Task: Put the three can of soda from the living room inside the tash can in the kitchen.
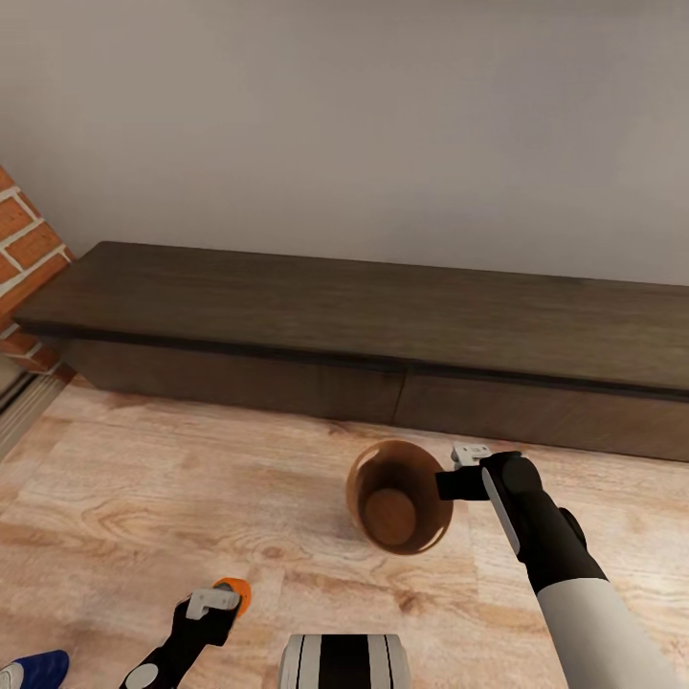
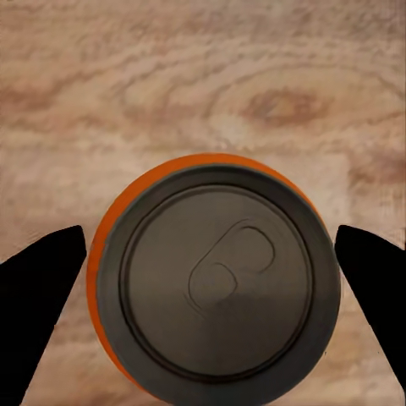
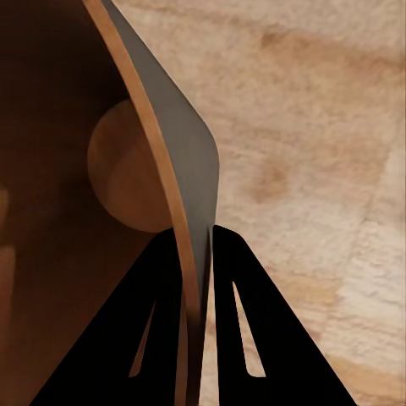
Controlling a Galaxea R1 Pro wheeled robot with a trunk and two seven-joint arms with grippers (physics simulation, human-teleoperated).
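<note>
With the right gripper [image 3: 196, 254] pinching the trash can [image 1: 400, 498] rim above the floor, left gripper [image 2: 203, 288] holds an upright orange can [image 2: 216, 275], fingers closed on its sides; next: carry both onward.

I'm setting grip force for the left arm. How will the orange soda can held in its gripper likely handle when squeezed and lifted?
The orange soda can is held upright between the left gripper fingers. Its smooth round wall may slip or twist. It probably dents if squeezed hard, and rolls if dropped.

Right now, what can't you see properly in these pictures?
- Orange soda can: head view, mostly hidden behind the left gripper.
- Blue thing: head view, cut off by the bottom-left corner.
- Trash can: right wrist view, cut off by the frame; the right gripper pinches its wall.
</note>
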